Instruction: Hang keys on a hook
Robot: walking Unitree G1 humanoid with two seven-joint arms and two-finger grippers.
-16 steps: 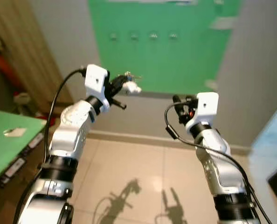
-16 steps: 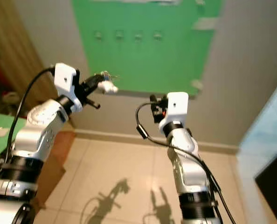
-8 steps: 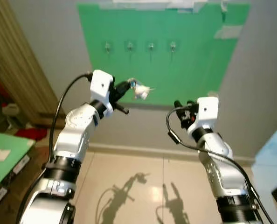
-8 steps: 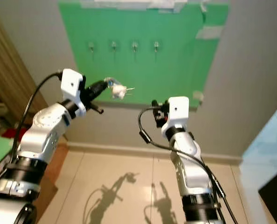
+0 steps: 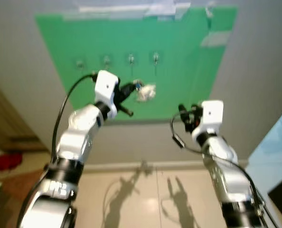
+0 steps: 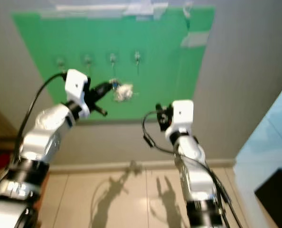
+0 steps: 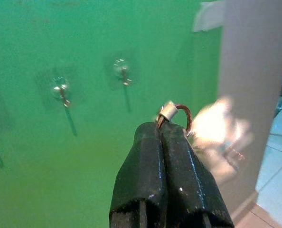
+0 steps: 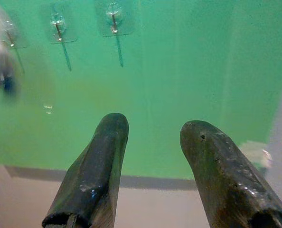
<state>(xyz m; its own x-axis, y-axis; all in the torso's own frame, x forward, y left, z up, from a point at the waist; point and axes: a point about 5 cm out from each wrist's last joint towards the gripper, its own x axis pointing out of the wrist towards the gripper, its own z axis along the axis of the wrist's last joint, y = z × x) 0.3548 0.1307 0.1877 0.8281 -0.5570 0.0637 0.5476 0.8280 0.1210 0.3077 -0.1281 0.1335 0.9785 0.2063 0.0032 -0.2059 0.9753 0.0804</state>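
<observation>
Four hooks (image 5: 130, 59) sit in a row near the upper edge of a large green board (image 5: 188, 76) that covers much of the grey wall (image 5: 259, 71) ahead; strips of pale tape (image 5: 126, 8) run along the board's top edge and a further patch lies at about two o'clock on it, and no writing can be read on any of them. Below the wall lies a glossy tiled floor (image 5: 145, 199) carrying the shadows of both arms. The left arm reaches up at ten o'clock from the floor's middle, its left pincer (image 5: 131, 87) pressed together on the ring of the keys (image 7: 178, 114), which hang in front of the board just below the row of hooks, at roughly five o'clock from the third hook and not touching any of them. A whitish blurred fob (image 5: 145, 92) dangles from the ring. In the left wrist view the copper-coloured ring with a small silver sleeve stands just past the black fingertips (image 7: 164, 142). The right pincer (image 8: 153, 133) is raised at about three o'clock of the keys, well apart from them, its two fingers spread and holding nothing, pointing at the board.
</observation>
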